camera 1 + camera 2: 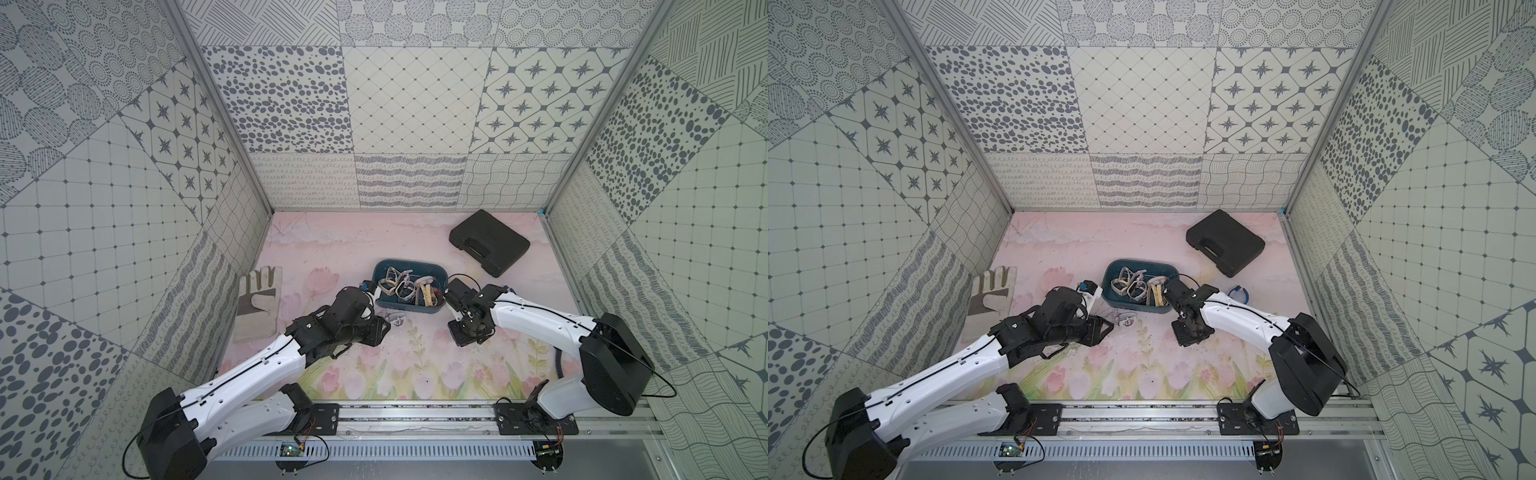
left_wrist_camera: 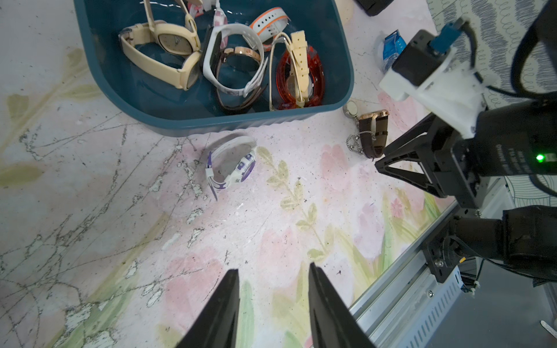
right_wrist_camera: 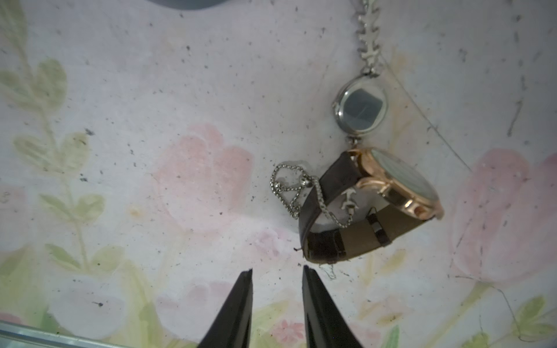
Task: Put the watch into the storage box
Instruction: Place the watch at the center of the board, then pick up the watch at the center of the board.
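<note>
Left wrist view shows a scratched, flower-printed pink tabletop under the dark teal plastic storage box; grey-patterned tile walls enclose it. Jaws of the left gripper and right gripper are parted, empty.

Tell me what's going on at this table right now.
Two robot arms are putting watches into the teal storage box, which already holds several. Neither gripper holds anything. The left gripper hangs open above the mat, short of a white-and-purple watch lying just outside the box. The right gripper is open beside a brown-strap watch with a silver chain watch's chain draped over it.
</note>
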You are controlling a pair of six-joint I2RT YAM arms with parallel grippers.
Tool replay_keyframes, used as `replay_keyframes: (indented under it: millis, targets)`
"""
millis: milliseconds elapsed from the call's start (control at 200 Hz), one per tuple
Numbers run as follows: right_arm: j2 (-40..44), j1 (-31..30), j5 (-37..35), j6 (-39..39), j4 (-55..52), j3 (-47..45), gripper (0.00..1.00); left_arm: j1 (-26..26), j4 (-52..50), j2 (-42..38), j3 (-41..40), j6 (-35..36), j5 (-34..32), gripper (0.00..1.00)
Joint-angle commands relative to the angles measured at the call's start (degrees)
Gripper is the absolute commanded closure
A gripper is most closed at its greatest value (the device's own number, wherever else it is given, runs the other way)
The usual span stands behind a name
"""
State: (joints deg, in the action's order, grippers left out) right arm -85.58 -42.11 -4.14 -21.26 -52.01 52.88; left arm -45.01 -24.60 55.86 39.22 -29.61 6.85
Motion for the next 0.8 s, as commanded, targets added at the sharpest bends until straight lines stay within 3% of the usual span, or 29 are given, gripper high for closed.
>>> replay_keyframes:
  millis: [0,795]
  targets:
    - [-1.24,-0.12,-1.57,-1.06,-0.29,-0.33,0.69,-0.06,0.69,0.39,-0.05,0.43,0.03,0.57]
    - [-8.49,0.19,-6.14,0.39,0.3,2.97,0.75,-0.08,0.39,0.05,0.25,0.51,0.18,0.57]
